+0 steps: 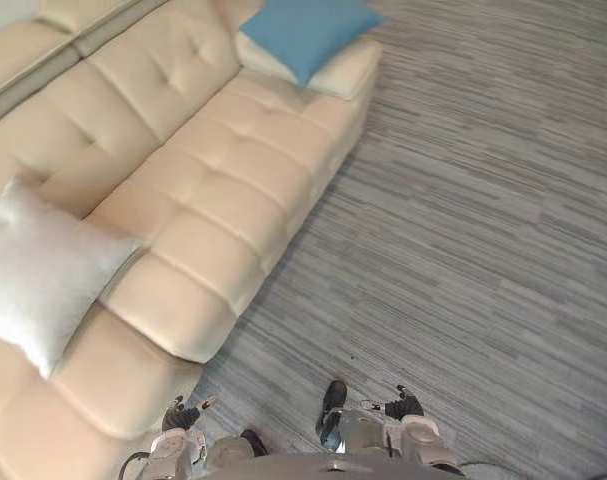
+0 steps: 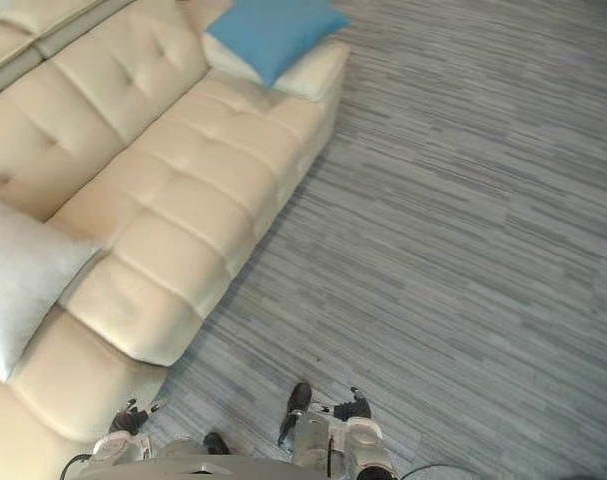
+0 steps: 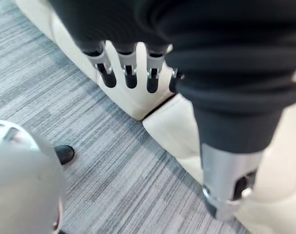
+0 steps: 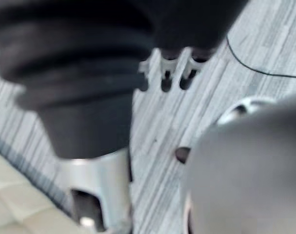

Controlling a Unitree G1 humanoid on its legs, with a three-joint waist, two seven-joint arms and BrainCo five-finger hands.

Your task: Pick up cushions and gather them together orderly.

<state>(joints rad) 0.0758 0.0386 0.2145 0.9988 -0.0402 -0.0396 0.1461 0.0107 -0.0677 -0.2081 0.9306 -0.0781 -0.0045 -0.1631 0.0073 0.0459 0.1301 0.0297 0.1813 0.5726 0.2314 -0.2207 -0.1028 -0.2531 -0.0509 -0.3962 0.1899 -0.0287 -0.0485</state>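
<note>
Sofa (image 1: pixel 233 190) with white cushion (image 1: pixel 38 270) (blue cushion (image 1: pixel 308 30) farther)

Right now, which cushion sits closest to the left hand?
The pale grey cushion, propped against the sofa backrest at the near end by the left hand. The blue cushion lies at the sofa's far end.

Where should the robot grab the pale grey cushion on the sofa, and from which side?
The pale grey cushion leans on the sofa backrest with one corner lying free on the seat; probably pinch that corner, coming from the sofa's front.
</note>
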